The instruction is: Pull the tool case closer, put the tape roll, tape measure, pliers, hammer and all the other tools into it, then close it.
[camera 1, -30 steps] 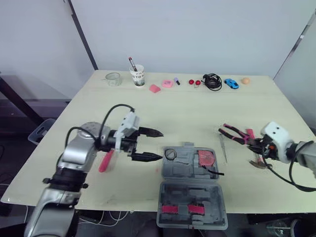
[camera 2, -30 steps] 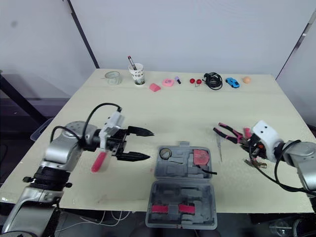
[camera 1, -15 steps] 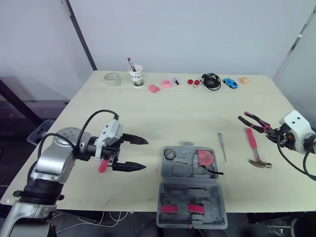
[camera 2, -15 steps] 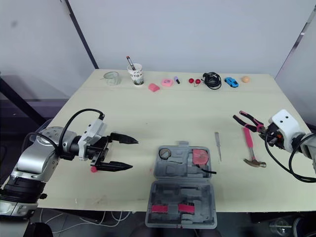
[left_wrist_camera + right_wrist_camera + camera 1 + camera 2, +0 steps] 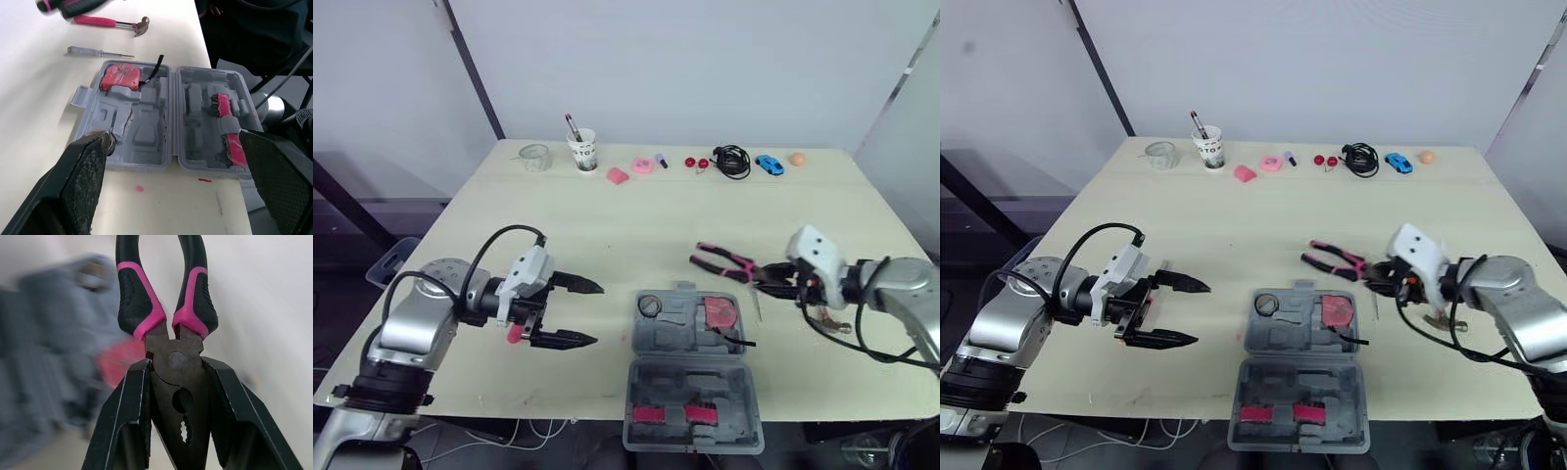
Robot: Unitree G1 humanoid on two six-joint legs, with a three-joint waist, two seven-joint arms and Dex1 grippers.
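Swung in from the right, the right end effector clamps the pliers by their head, handles pointing left, just beyond the open tool case. That case lies at the surface's near edge. The left end effector hangs spread wide to its left.

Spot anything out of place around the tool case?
The tape measure sits in the tool case, but its black strap sticks out past the case's edge; it might get pinched at closing. The screwdriver and hammer also lie outside the case.

Bright, even light; soft shadows.
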